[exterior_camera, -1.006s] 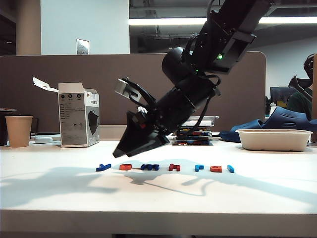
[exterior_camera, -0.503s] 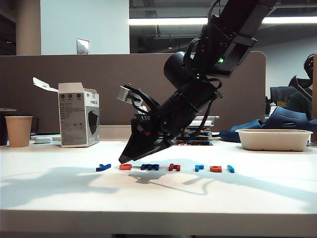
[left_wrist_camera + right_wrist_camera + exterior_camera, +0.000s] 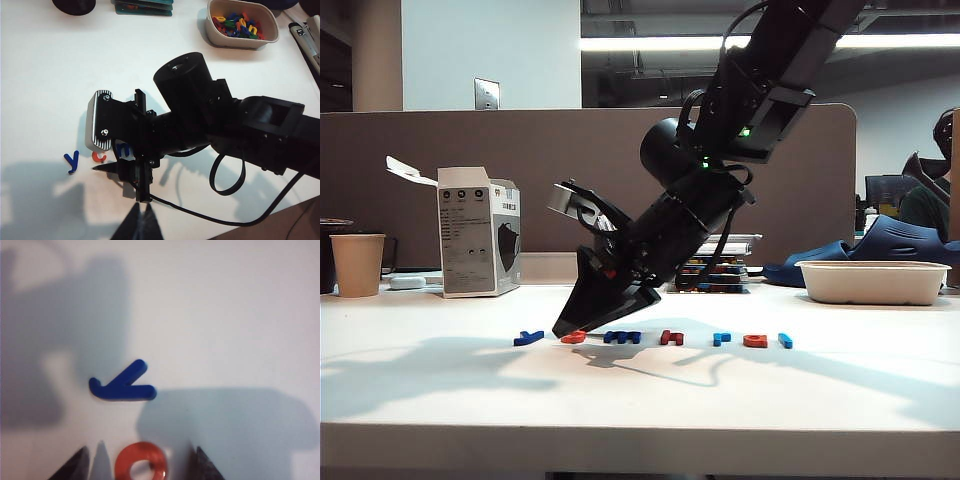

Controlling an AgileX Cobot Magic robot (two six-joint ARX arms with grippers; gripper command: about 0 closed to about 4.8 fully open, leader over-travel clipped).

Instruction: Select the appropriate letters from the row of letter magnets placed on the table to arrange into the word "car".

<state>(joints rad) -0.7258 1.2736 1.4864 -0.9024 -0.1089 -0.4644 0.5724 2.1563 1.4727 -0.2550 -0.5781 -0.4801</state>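
Closing from where you are carries the main risk: the right gripper (image 3: pixel 142 462) stands wide apart, one fingertip (image 3: pixel 75 466) on each side of the orange "c" (image 3: pixel 141 462), but the magnet is tiny and flat on the table (image 3: pixel 640 400). Squeeze before the tips are fully down and you will likely skate over it or flick it sideways; a slanted approach, as the exterior view shows, could also tip it out of the pinch. Watch the neighbours too. The dark blue "y" (image 3: pixel 122 385) lies just beyond the "c", and the dark blue "m" (image 3: pixel 622 337) sits just beside it on the other side, so a wide sweep could knock either out of the row.

In the exterior view the gripper's tips are down at the "c" (image 3: pixel 573 337); whether they touch the table I cannot tell.

Further along the row lie the light blue "r" (image 3: pixel 722 339) and the orange-red "a" (image 3: pixel 755 341), both untouched.

Your left gripper (image 3: pixel 141 227) hangs well above the scene, pinched together with nothing in it.
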